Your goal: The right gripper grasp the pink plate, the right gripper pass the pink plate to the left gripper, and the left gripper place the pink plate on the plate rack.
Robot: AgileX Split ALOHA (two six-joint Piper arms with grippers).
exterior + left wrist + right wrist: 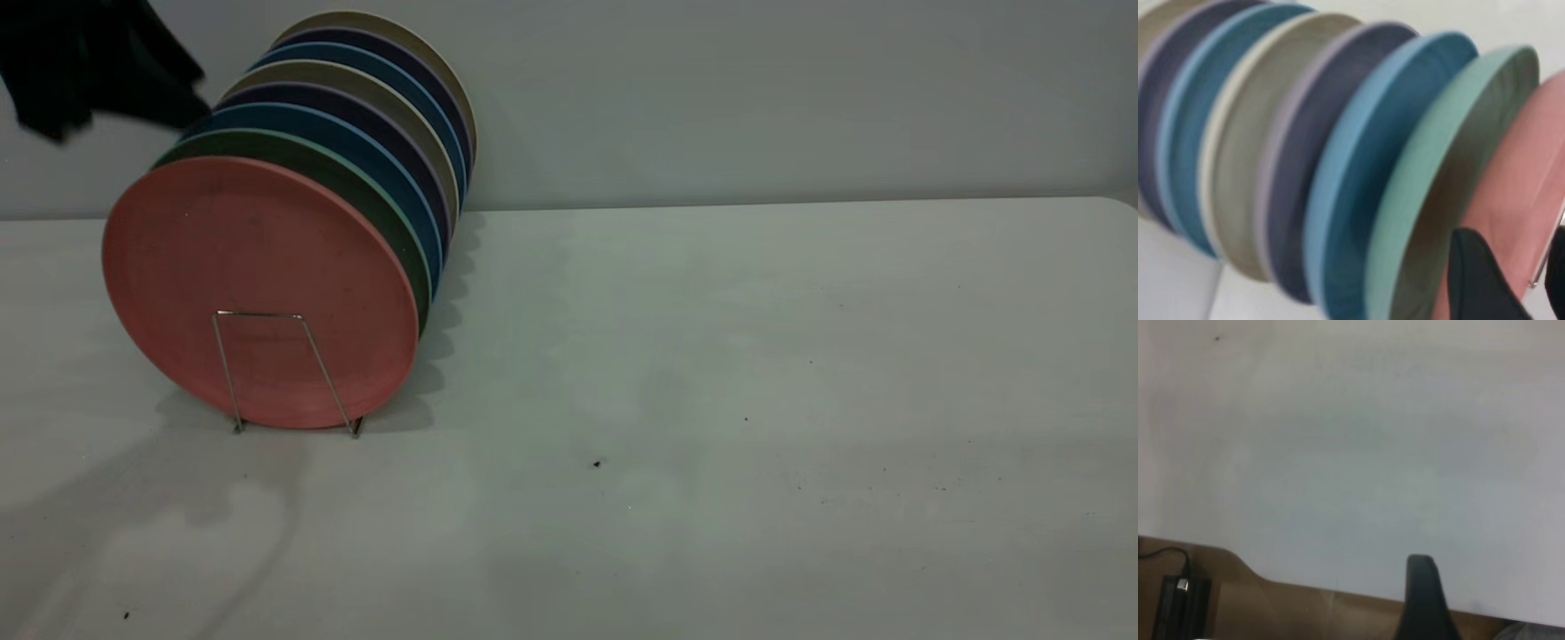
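The pink plate (258,284) stands upright in the front slot of the plate rack (313,345), at the table's left. It also shows in the left wrist view (1525,180) with a rack wire (1546,257) beside it. My left gripper (133,98) hovers beside the row of plates, at the top left. In its wrist view the left gripper (1521,273) is open and empty, clear of the plate. My right gripper (1501,593) is out of the exterior view. Only one finger (1421,600) shows, over the table's edge, and it holds nothing.
Behind the pink plate stand several more plates: a teal-green one (356,182), then blue, dark purple and beige ones (400,107). The grey table (711,400) stretches to the right. A black device with a cable (1178,603) sits below the table edge.
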